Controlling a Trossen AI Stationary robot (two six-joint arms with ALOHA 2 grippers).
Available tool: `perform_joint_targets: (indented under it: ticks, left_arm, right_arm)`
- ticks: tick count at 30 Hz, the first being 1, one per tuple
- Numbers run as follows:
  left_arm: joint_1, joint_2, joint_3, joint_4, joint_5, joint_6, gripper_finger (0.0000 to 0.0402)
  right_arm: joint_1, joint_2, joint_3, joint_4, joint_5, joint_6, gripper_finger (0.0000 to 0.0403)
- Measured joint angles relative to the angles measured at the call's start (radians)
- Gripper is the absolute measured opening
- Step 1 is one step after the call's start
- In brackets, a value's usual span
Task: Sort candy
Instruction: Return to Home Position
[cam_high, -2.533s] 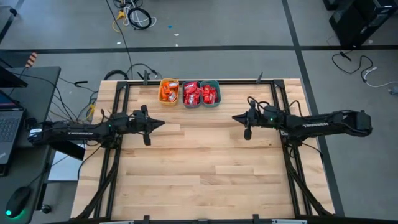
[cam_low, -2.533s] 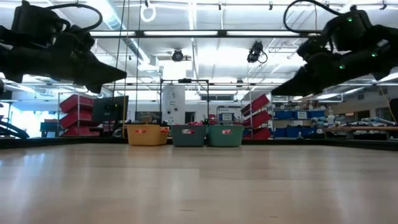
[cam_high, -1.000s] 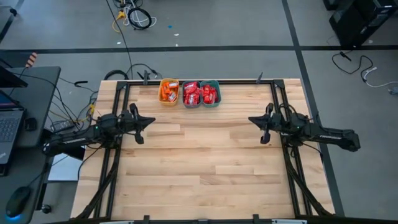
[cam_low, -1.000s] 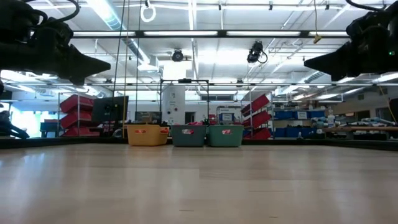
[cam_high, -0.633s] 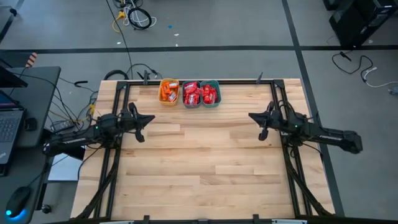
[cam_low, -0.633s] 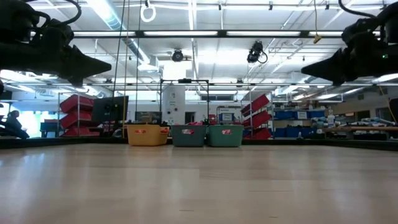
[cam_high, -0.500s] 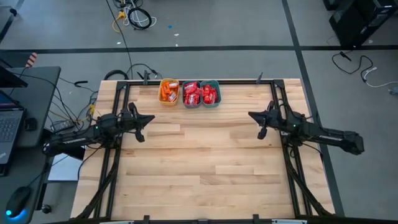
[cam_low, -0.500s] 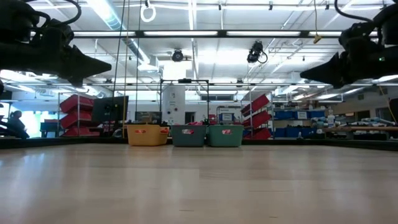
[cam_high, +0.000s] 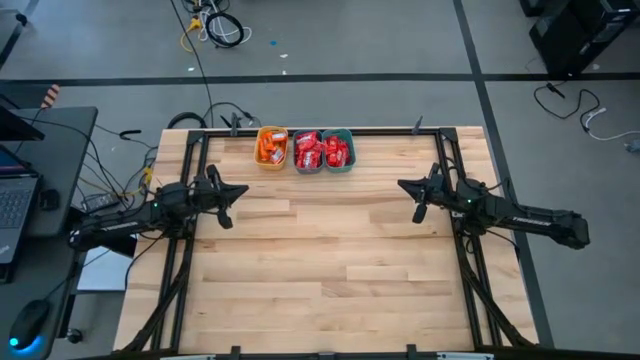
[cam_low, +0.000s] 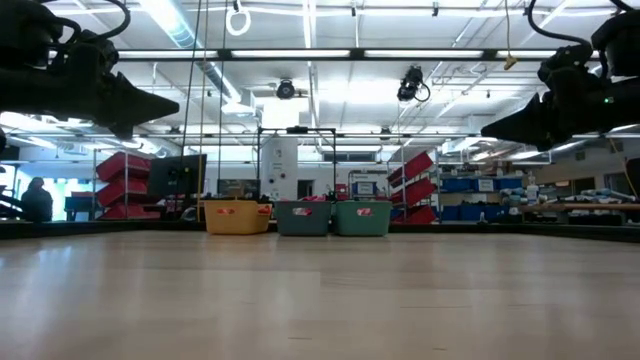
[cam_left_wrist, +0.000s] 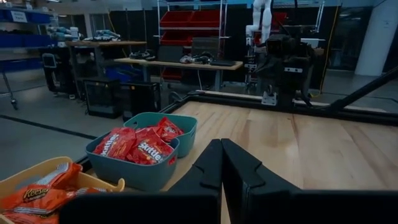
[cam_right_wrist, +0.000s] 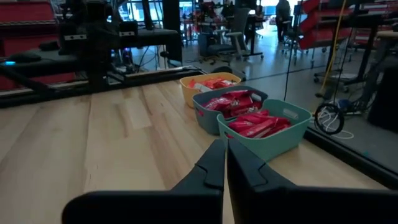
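Hazard, slight: left gripper, right gripper, both pressed together; homing swing could clip bins of candy at far edge of table.

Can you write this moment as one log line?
candy in three bins at far edge | left gripper shut, empty, above table | right gripper shut, empty, above table

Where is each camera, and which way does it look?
High: above the table, looking straight down; left arm and right arm both show.
Low: at tabletop height, looking across to the bins; both arms hang overhead.
Left wrist: on the left arm, looking past shut left fingers at bins and right arm.
Right wrist: on the right arm, looking past shut right fingers at bins.
Both wrist views share the bins of candy.
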Motion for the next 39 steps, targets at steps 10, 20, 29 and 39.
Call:
perform_joint_targets:
  ticks: [10,20,29,39]
  left_arm:
    - [0.0,0.0,0.0,0.092,-0.007,0.002,0.0006]
    - [0.0,0.0,0.0,0.103,-0.002,0.002,0.0006]
    - [0.0,0.0,0.0,0.105,-0.001,0.002,0.0006]
    - [0.0,0.0,0.0,0.105,0.0,0.002,0.0006]
  right_arm:
    - [0.0,-0.001,0.0,0.002,0.0,0.0,0.0]
    - [0.0,-0.001,0.0,0.002,0.0,0.0,0.0004]
    - [0.0,-0.001,0.0,0.002,-0.001,0.0,0.0004]
    - [0.0,-0.001,0.0,0.002,-0.001,0.0,0.0003]
